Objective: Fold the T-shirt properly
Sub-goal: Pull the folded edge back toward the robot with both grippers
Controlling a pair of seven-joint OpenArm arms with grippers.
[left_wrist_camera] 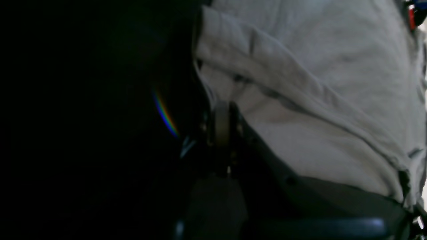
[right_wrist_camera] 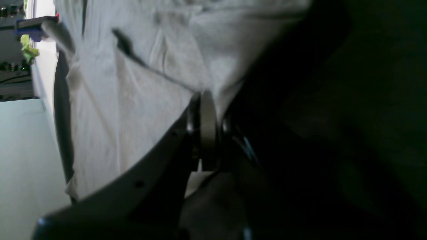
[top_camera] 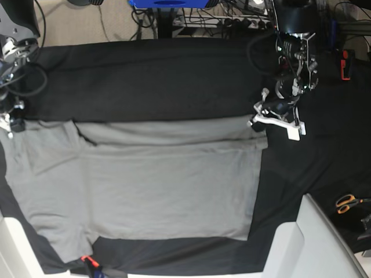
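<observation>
Base view, both grippers, left gripper (top_camera: 259,119) and right gripper (top_camera: 10,124), clamped on T-shirt (top_camera: 145,185) far-edge corners

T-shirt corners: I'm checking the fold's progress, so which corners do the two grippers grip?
The two far corners of the T-shirt: left gripper and right gripper each pinch one; the near corners lie free.

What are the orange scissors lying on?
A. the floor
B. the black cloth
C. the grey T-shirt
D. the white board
B. In the base view the scissors lie on the black cloth at the right edge, well apart from the T-shirt.
</observation>
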